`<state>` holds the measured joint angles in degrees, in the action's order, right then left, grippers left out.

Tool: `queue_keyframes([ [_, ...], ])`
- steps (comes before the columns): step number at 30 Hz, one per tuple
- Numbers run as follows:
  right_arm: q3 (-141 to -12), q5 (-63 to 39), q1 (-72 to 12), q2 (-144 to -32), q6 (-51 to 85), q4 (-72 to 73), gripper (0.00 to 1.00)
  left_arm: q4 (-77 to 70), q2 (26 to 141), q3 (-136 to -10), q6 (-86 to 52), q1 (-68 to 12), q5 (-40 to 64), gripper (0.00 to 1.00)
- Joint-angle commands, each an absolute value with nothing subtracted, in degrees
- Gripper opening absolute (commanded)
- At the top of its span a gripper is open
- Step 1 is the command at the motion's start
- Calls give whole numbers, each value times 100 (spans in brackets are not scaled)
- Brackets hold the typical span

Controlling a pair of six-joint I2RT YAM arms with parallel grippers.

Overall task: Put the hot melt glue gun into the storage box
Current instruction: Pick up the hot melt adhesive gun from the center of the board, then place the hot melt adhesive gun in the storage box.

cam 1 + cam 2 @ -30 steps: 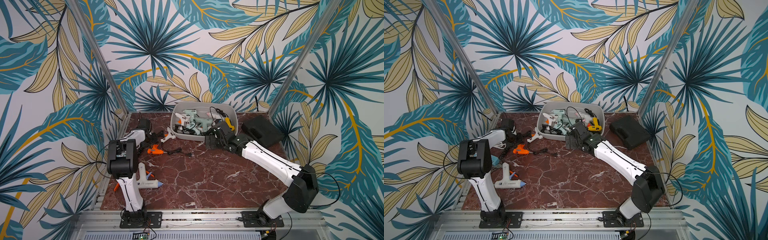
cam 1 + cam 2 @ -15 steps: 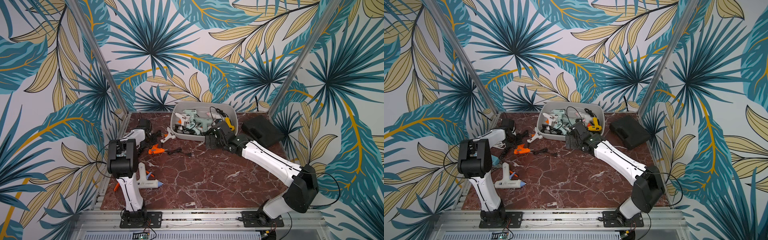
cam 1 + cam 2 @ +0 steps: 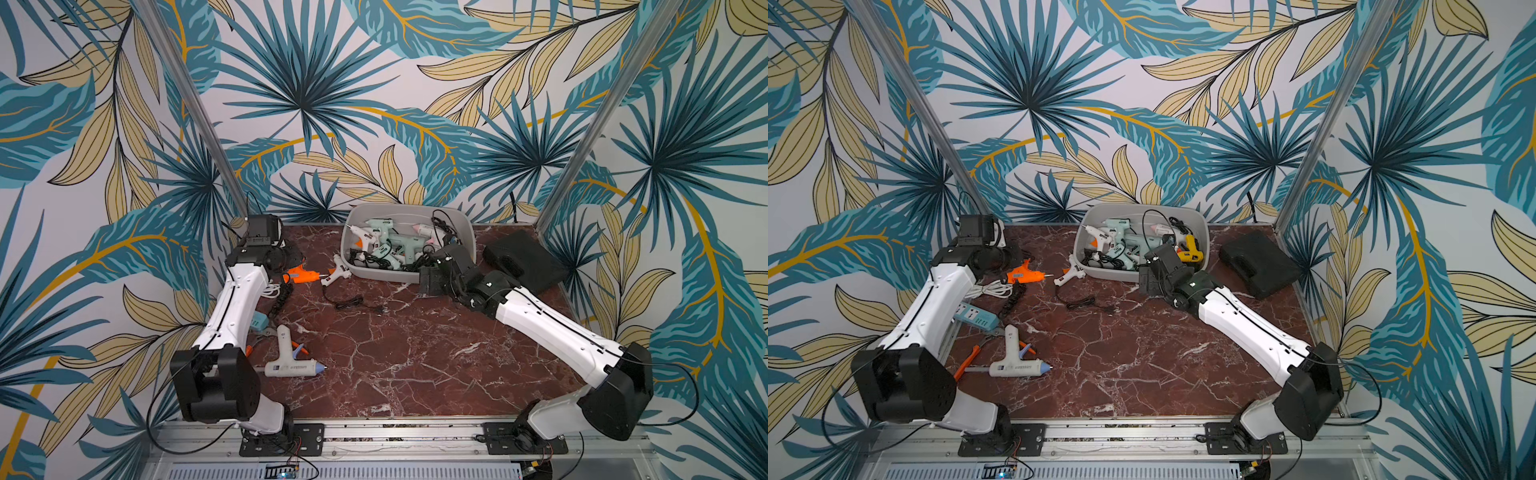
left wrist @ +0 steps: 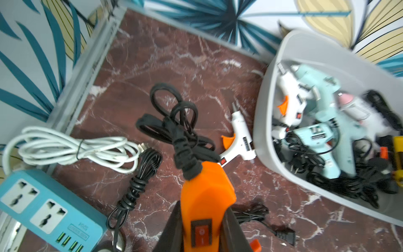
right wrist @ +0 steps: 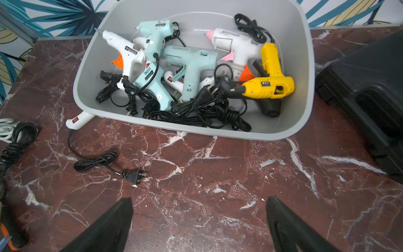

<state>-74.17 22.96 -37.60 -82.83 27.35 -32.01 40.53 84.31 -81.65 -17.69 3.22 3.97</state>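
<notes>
Orange hot melt glue gun (image 4: 207, 192) is clamped at the handle in my left gripper (image 4: 202, 220) near the desk's (image 3: 415, 353) far left corner, nozzle aimed along the far edge toward the storage box (image 4: 260, 122); my right gripper (image 5: 199, 198) hangs open.

Left arm (image 3: 237, 307) stretched to the far left, left gripper (image 4: 204, 207) pinched on the orange glue gun (image 4: 207, 187); right arm (image 3: 552, 332) reaches far centre, right gripper (image 5: 199, 199) jaws wide apart.

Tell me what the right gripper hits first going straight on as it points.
Probably the near wall of the storage box: the open right gripper faces it across marble tabletop. If it tilts down, the tabletop comes first; depth is unclear.
</notes>
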Motion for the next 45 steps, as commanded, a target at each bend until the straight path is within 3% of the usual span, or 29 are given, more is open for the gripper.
queue_keyframes([
  [1, -7209, 2785, -3788, -8067, 2959, -3252, 100, 3835, 8227, -8559, -1729, -34, 280, 0],
  [6, -7121, 3062, -3786, -7909, 3049, -3208, 100, 3074, 8523, -9012, -1916, -682, 0, 0],
  [17, -6961, 3246, -3784, -7578, 3184, -3161, 100, 2570, 10831, -10932, -1760, -1859, -809, 0],
  [27, -6919, 3250, -3786, -7547, 3146, -3182, 100, 2908, 12443, -12134, -1611, -1915, -647, 0],
  [45, -6918, 3112, -3784, -7734, 3220, -3191, 100, 3189, 13265, -12009, -1612, -1865, -457, 0],
])
